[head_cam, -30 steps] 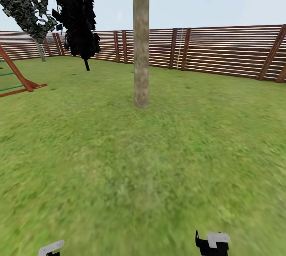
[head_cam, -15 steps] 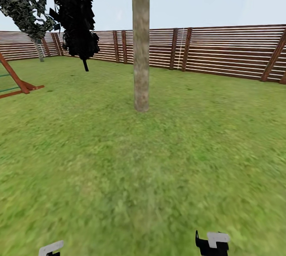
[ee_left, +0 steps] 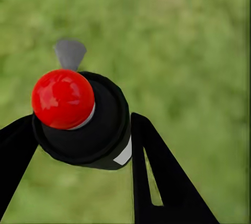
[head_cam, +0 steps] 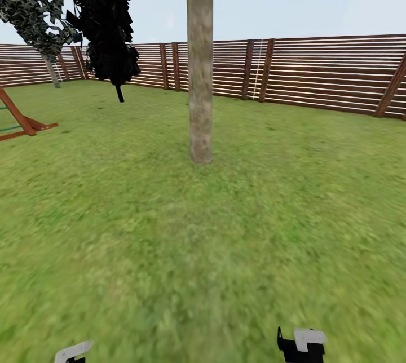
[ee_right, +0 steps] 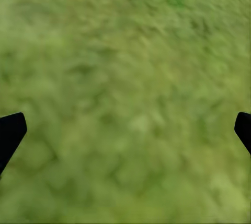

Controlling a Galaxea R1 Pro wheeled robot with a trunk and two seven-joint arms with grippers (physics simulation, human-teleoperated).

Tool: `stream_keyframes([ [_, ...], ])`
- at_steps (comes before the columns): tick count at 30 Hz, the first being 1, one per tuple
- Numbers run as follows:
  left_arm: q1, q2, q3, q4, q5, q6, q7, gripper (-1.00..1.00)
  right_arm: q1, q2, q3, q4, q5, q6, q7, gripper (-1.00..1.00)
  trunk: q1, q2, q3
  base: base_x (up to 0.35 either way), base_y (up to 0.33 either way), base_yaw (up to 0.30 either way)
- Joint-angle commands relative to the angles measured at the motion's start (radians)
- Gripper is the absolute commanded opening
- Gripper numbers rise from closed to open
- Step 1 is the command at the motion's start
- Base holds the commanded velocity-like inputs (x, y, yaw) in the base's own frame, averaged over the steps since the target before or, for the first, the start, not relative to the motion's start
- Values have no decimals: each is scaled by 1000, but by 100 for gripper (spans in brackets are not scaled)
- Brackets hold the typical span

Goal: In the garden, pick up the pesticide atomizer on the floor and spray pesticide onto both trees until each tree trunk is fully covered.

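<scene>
A thick pale grey-brown tree trunk (head_cam: 200, 70) rises from the lawn straight ahead, some way off; its crown is cut off above. Another tree with mottled green leaves (head_cam: 31, 2) leans by the fence at far left. In the left wrist view my left gripper (ee_left: 78, 135) is shut on the pesticide atomizer (ee_left: 89, 130). From this angle it is a dark round body with a pale label patch, a red ball on top and a grey spout. My right gripper (ee_right: 125, 130) hangs open over bare grass, its black fingertips (ee_right: 10, 132) far apart. No specks of pesticide show.
A reddish-brown slat fence (head_cam: 327, 72) rings the lawn behind the trunk. A dark narrow columnar tree (head_cam: 107, 19) stands at back left, and a red-brown wooden frame (head_cam: 22, 120) sits at the left edge. Open grass lies between me and the trunk.
The whole head view has shifted: the trunk's foot sits lower and looks slightly larger, so the camera has come closer. Both arms hold their places in the picture.
</scene>
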Motion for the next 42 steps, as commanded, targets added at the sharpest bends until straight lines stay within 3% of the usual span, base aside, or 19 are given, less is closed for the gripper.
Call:
stream_keyframes([
  [1,0,0,-8,0,4,-2,4,-100,-1,0,-4,1,10,-1,-6,100,0,0,-1,338,0,0],
  [42,0,-6,-8,0,4,-2,4,-100,-1,3,-4,1,10,-1,-7,100,0,0,1,338,0,0],
])
